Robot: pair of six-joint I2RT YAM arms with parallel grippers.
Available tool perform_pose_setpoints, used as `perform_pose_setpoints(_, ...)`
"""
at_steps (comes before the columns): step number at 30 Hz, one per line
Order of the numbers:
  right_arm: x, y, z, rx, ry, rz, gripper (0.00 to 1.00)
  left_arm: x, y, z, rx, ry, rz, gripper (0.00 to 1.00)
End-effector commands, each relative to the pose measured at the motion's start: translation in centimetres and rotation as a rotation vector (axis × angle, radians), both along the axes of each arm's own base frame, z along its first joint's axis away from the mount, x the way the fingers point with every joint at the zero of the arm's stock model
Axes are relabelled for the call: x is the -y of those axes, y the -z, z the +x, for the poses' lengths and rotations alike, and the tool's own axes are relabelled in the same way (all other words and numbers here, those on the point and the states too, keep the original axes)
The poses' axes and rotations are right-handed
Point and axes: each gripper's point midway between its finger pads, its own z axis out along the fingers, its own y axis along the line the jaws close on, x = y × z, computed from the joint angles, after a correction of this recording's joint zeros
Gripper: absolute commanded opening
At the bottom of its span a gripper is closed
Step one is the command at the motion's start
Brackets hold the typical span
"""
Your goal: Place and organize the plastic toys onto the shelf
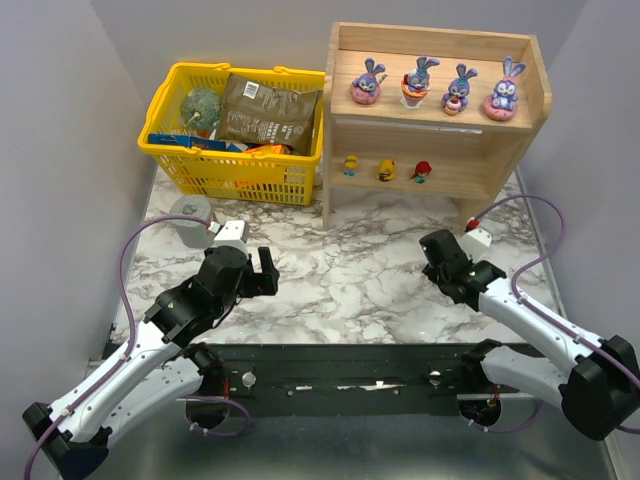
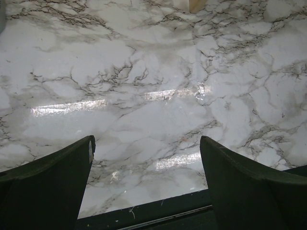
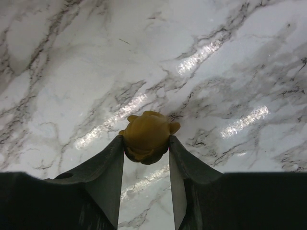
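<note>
The wooden shelf (image 1: 520,150) stands at the back right. Four purple-blue bunnies (image 1: 417,80) stand in a row on its top tier. Three tiny figurines sit on the lower tier: two yellow (image 1: 386,170) and one red (image 1: 422,172). My right gripper (image 3: 146,139) is shut on a small yellow figurine (image 3: 146,134), held at the fingertips just above the marble; in the top view that gripper (image 1: 437,258) is in front of the shelf and the figurine is hidden. My left gripper (image 2: 146,143) is open and empty over the marble (image 1: 262,270).
A yellow basket (image 1: 170,160) with packets and a green ball stands at the back left beside the shelf. A small grey cup (image 1: 188,218) stands in front of it, near the left arm. The dark base plate (image 1: 340,365) runs along the near edge.
</note>
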Motion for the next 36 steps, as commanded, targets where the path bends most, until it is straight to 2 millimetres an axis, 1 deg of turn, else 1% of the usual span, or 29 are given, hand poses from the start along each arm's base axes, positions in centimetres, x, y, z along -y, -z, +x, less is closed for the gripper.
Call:
perform_pose_setpoints(1,0.2,-4.3,1.3,0.066,-0.063,-0.071,0.05,0.2,-0.7,0.1,0.022,0.01,-0.016,0.99)
perform_pose_setpoints(2,0.2,-5.8,1.7,0.082,-0.063,-0.075,0.05,0.2,-0.7,0.1,0.021,0.009,-0.014,0.99)
perform_pose_setpoints(4,0.2,-7.7,2.2,0.101,-0.091,-0.101,0.05,0.2,-0.7,0.2,0.021,0.008,-0.014,0.99)
perform_pose_setpoints(5,0.1,-9.7,2.8,0.133,-0.092,-0.102,0.06,0.2,-0.7,0.1,0.019,0.01,-0.014,0.99)
perform_pose_setpoints(8,0.3,-12.5,3.2,0.159,-0.109,-0.141,0.05,0.2,-0.8,0.1,0.023,0.008,-0.017,0.99)
perform_pose_setpoints(9,0.1,-14.5,3.8,0.197,-0.111,-0.131,0.05,0.2,-0.7,0.1,0.022,0.009,-0.015,0.99)
perform_pose_setpoints(11,0.3,-16.4,4.1,0.223,-0.121,-0.157,0.06,0.2,-0.6,0.1,0.019,0.008,-0.014,0.99)
perform_pose_setpoints(12,0.3,-18.2,4.4,0.257,-0.118,-0.151,0.06,0.2,-0.7,0.2,0.022,0.008,-0.016,0.99)
perform_pose_setpoints(15,0.6,-20.1,4.9,0.281,-0.117,-0.188,0.07,0.1,-0.7,0.2,0.021,0.005,-0.015,0.99)
perform_pose_setpoints(16,0.6,-21.2,5.2,0.298,-0.122,-0.198,0.07,0.1,-0.7,0.1,0.02,0.007,-0.014,0.99)
perform_pose_setpoints(18,0.6,-21.8,5.8,0.296,-0.123,-0.218,0.08,0.1,-0.6,0.1,0.019,0.007,-0.013,0.99)
perform_pose_setpoints(19,0.6,-22.8,6.1,0.307,-0.128,-0.228,0.08,0.1,-0.6,0.1,0.021,0.006,-0.013,0.99)
perform_pose_setpoints(21,0.6,-22.7,6.7,0.29,-0.133,-0.246,0.08,0.1,-0.6,0.1,0.02,0.007,-0.014,0.99)
perform_pose_setpoints(29,1.1,-23.9,8.2,0.301,-0.148,-0.271,0.08,0.2,-0.5,0.2,0.015,0.007,-0.01,0.99)
perform_pose_setpoints(32,1.1,-23.9,8.9,0.313,-0.169,-0.259,0.08,0.2,-0.5,0.2,0.014,0.007,-0.009,0.99)
perform_pose_setpoints(36,1.1,-23.3,9.6,0.309,-0.194,-0.241,0.08,0.1,-0.4,0.2,0.011,0.006,-0.005,0.99)
